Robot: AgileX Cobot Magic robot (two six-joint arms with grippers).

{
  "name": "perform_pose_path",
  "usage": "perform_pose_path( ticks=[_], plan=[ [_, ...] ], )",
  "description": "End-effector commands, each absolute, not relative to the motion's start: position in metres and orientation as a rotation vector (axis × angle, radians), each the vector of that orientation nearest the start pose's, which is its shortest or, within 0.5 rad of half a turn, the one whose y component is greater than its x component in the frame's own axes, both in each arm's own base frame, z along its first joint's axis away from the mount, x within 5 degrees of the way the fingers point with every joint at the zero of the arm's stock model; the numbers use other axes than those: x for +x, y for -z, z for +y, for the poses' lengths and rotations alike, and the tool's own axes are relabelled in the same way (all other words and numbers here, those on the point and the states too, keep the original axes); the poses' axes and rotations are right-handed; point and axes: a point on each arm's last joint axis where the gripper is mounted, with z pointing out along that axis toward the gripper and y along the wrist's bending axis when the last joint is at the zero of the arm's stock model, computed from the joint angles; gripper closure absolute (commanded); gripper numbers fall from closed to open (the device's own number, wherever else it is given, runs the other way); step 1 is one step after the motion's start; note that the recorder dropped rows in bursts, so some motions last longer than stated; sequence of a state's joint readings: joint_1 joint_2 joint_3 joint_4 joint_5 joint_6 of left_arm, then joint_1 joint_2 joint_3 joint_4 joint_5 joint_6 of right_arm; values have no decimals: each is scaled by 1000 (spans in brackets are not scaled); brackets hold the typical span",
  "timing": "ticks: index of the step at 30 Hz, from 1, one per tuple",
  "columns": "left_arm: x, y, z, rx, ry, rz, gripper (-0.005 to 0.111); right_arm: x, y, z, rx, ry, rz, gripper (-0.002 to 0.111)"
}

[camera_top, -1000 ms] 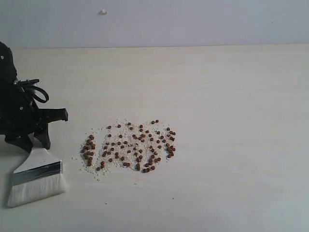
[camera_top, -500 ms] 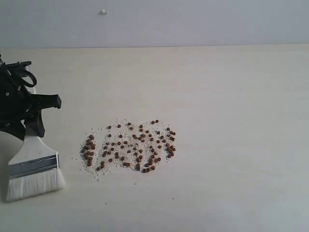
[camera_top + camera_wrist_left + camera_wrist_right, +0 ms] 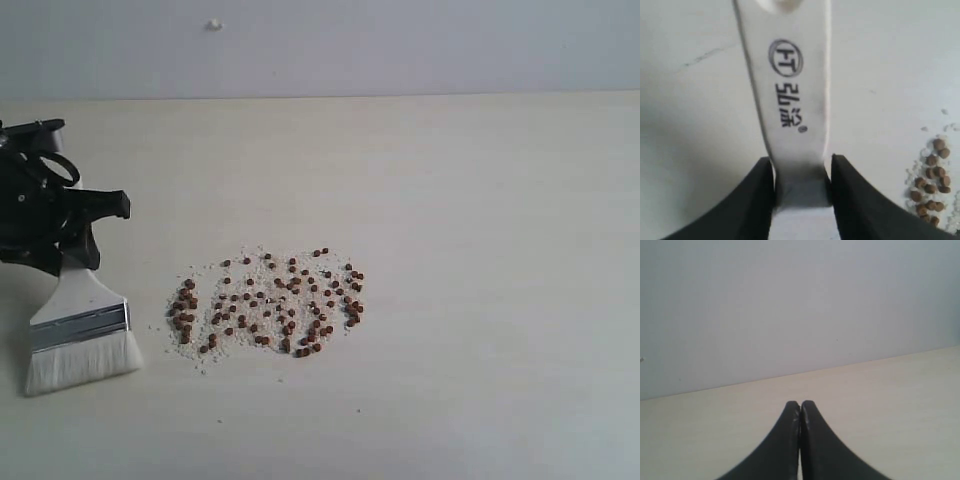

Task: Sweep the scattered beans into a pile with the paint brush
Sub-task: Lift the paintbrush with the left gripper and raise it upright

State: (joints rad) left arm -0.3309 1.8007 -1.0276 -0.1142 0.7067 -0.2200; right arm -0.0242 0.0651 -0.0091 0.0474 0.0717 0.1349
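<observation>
The left gripper (image 3: 72,262) stood at the left edge of the bench (image 3: 480,230). Its two black fingers (image 3: 752,200) were clamped on the white handle of the paint brush (image 3: 80,335), one on each side, so the jaws were parted only by the handle's width. In the left wrist view the handle (image 3: 790,100) ran away from the fingers, with a round printed logo and dark characters on its face.

The brush pointed toward the bench's front-left corner, with the silver ferrule (image 3: 78,328) below the handle and the cream bristles (image 3: 82,364) fanned out lowest. The bristle tips seemed to be lifted off the bench, though the angle did not make that certain.

The beans (image 3: 270,300) lay in a loose oval patch left of the bench's middle, nearer the front edge than the back. They were mingled with white crumbs (image 3: 200,352) and lay apart from the bristles, with a strip of bench between.

The right gripper (image 3: 800,412) had its fingers pressed together on nothing, with the bench and the pale wall (image 3: 790,305) ahead of it.
</observation>
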Motion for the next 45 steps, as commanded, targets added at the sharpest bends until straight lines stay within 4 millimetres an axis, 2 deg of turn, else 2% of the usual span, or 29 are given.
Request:
perform_pose_path(
  ticks=[1, 8, 13, 20, 27, 34, 41, 45],
  plan=[
    [300, -180, -114, 130, 201, 2965, 107, 61, -206, -1, 164, -128, 1590, 108],
    [292, -206, -111, 168, 223, 2919, 107, 61, -208, -1, 162, -128, 1566, 108],
    [285, -225, -114, 235, 303, 2870, 107, 61, -208, -1, 162, -128, 1566, 108],
    [269, -259, -120, 409, 479, 2692, 107, 61, -208, -1, 162, -128, 1566, 108],
    [250, -280, -125, 590, 633, 2503, 107, 61, -208, -1, 162, -128, 1566, 108],
    [229, -285, -136, 782, 854, 2267, 107, 61, -208, -1, 162, -128, 1566, 108],
    [215, -279, -143, 1028, 945, 2069, 107, 61, -208, -1, 162, -128, 1566, 108],
    [200, -281, -151, 1168, 1109, 1822, 107, 61, -208, -1, 162, -128, 1566, 108]
  ],
)
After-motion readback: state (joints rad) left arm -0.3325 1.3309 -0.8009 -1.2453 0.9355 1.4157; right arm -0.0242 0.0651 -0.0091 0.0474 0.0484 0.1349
